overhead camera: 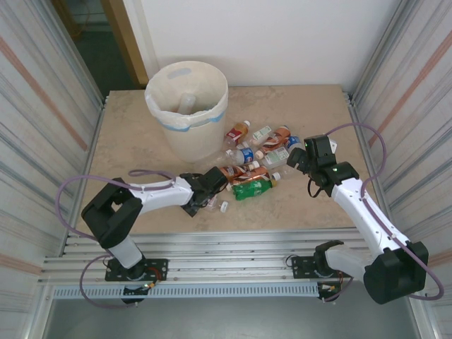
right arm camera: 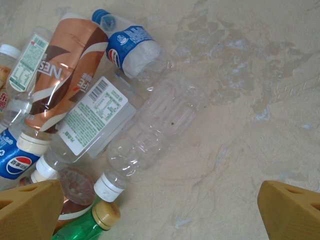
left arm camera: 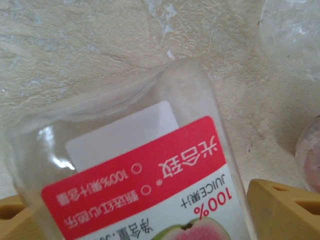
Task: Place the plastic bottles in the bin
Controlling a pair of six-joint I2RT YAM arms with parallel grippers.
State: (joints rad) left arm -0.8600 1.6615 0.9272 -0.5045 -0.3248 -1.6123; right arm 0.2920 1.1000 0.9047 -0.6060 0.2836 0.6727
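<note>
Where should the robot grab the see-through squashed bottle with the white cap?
The clear bottle lies flat with bare table along one side. Probably best: the right tool comes straight down across its ribbed middle, one finger on that free side, the other slipped against the white-labelled bottle beside it.

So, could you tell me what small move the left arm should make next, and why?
Probably close the left gripper on the red-labelled juice bottle: it lies between the widely spread fingers, not clearly gripped, and outside the bin.

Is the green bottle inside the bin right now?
No, the green bottle lies on its side on the table, outside the bin.
</note>
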